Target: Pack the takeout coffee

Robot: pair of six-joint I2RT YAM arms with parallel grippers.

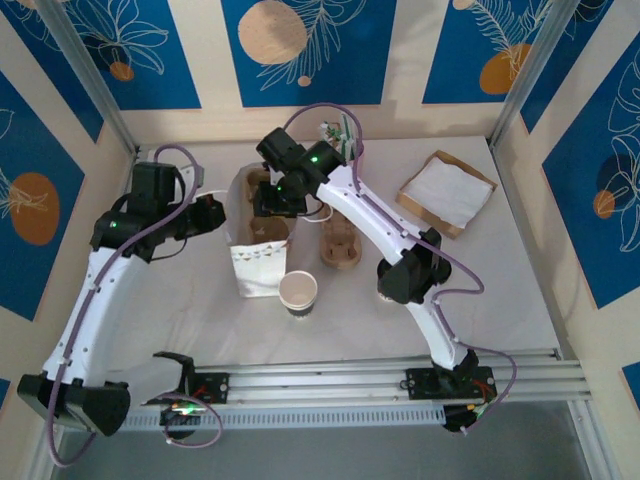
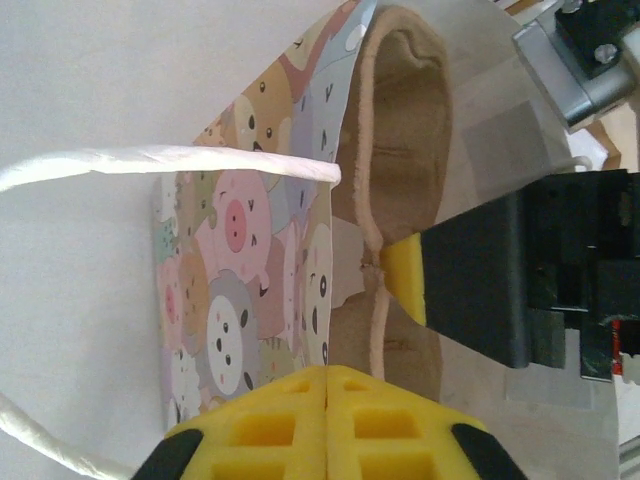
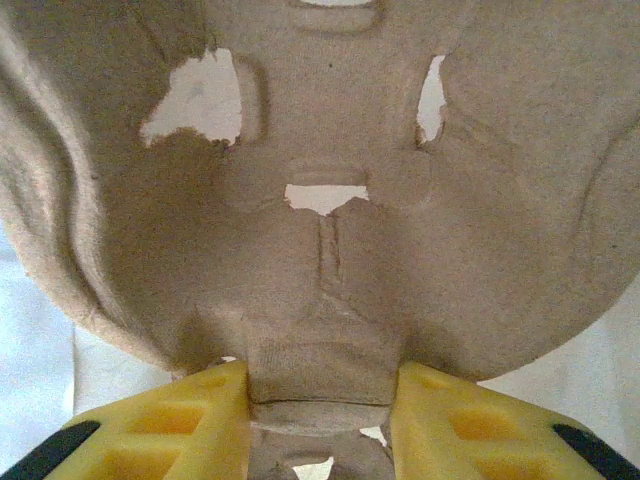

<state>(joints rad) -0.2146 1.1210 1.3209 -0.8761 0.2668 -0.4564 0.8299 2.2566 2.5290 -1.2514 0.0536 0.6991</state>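
— Is the coffee packed yet?

— Not that I can see. The right gripper [image 3: 322,390] is clamped on the middle tab of a brown moulded-pulp cup carrier [image 3: 320,250]. From above, that carrier sits in the mouth of the white paper bag printed with cartoon animals [image 2: 240,300]. I see no cup in the carrier.

— And the other arm?

— The left gripper [image 2: 326,395] has its yellow pads pressed together on the bag's rim. I'd say it's holding the mouth open. A white twisted handle [image 2: 150,160] arcs out beside it.

— So where's the takeout coffee, the small white paper cup with the black lid?

— Hard to say, though it isn't in the bag as far as I can make out. A dark round shape [image 1: 388,288] tucked against the right arm's elbow might be its lid, but I can't tell it from the joint. The lidless white paper cup [image 1: 298,292] stands just in front of the bag. A second pulp carrier [image 1: 340,245] lies to the bag's right.

— What's left, then?

— Most of it, I reckon. The carrier is at the bag, but the lidded cup is not yet seated in a hole.
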